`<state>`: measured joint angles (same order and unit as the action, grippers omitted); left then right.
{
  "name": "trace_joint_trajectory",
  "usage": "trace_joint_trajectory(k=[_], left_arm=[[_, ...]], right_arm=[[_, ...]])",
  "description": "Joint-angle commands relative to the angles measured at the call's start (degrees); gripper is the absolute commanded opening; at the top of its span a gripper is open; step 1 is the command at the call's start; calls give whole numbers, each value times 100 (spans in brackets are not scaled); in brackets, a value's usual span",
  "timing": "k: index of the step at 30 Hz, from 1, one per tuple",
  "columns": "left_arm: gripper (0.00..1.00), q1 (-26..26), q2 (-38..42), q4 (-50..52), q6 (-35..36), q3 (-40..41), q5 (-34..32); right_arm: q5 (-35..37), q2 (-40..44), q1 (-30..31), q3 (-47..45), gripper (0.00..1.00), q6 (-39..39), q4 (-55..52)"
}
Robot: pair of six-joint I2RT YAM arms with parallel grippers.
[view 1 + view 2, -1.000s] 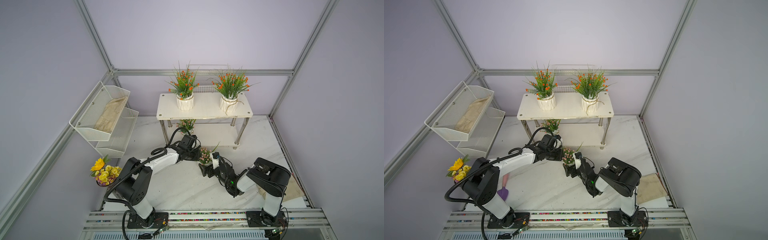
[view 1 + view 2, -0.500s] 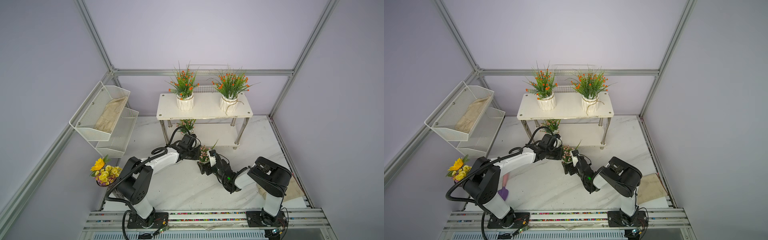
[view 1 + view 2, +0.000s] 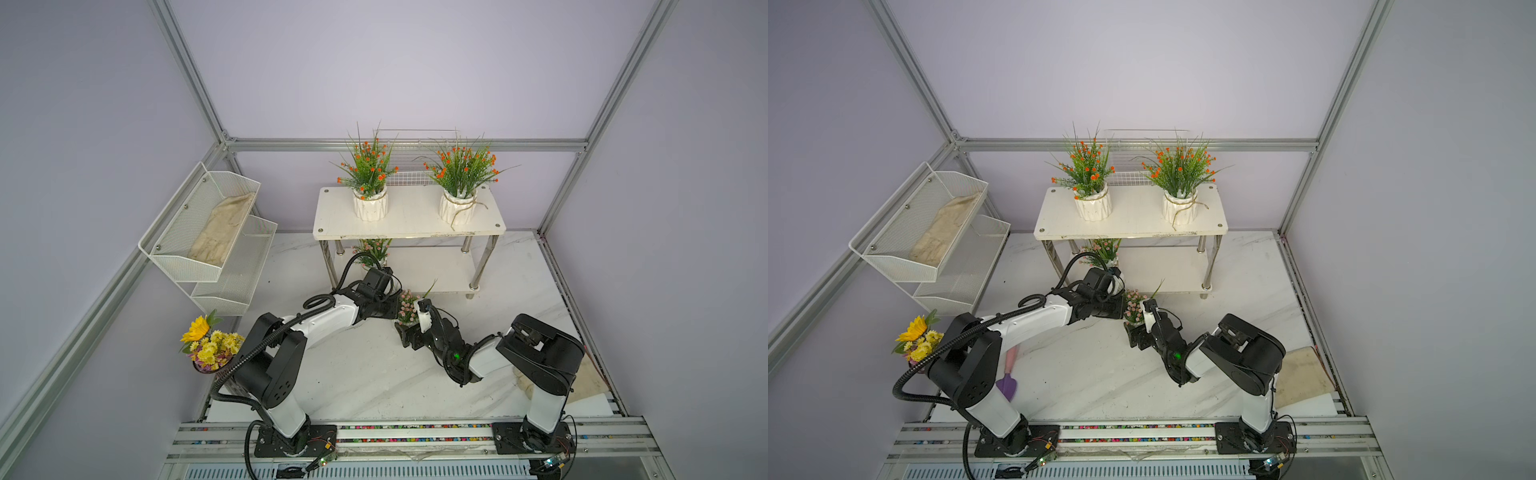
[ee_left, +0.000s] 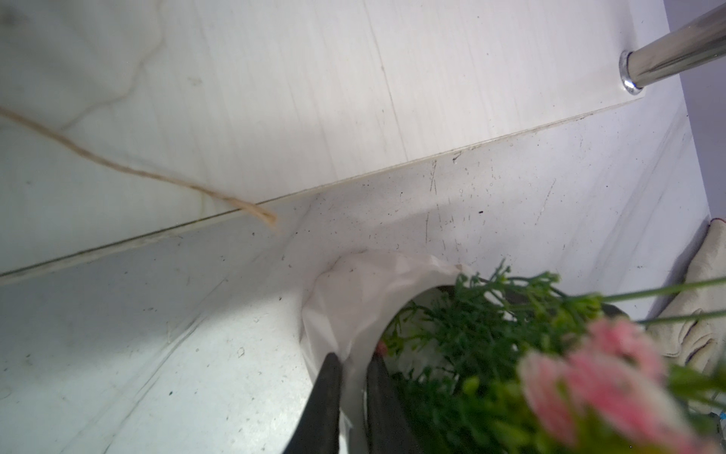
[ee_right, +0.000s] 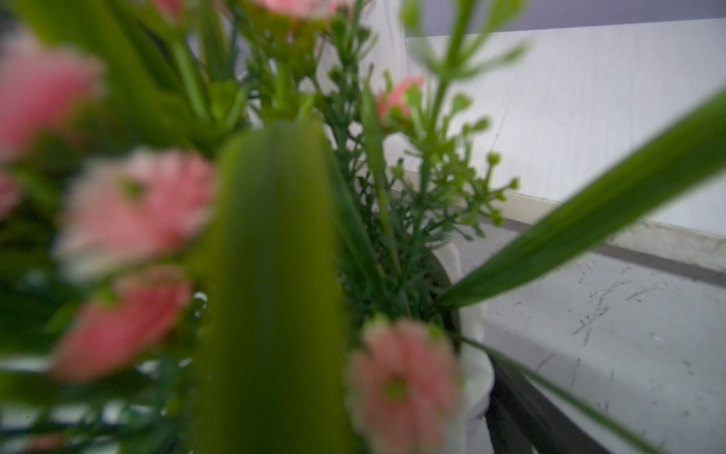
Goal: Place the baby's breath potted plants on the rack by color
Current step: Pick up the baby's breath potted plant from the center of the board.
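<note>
Right hand (image 3: 405, 332) nearer pink plant (image 3: 408, 305) (low)

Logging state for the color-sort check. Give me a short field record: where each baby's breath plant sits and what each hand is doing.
left orange plant: top shelf, upright
right orange plant: top shelf, upright
shelved pink plant: lower shelf, partly hidden under the top board
loose pink plant: in front of the rack, between the hands, on no shelf
left hand: shut on the loose pink plant's pot rim
right hand: jaws wide astride that pot; contact unclear
</note>
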<state>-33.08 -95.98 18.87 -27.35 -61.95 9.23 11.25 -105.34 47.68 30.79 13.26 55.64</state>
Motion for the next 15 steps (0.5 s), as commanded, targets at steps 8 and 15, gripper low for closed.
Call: trace_joint_trajectory(k=[8,15], left_arm=[[37,-173,172,143,79,-122,468],[46,-60,452,168,46,21,295]], right_arm=[[-66,672,29,-144,68,-94,-180],[-74,930,27,-325,66,-111,-238]])
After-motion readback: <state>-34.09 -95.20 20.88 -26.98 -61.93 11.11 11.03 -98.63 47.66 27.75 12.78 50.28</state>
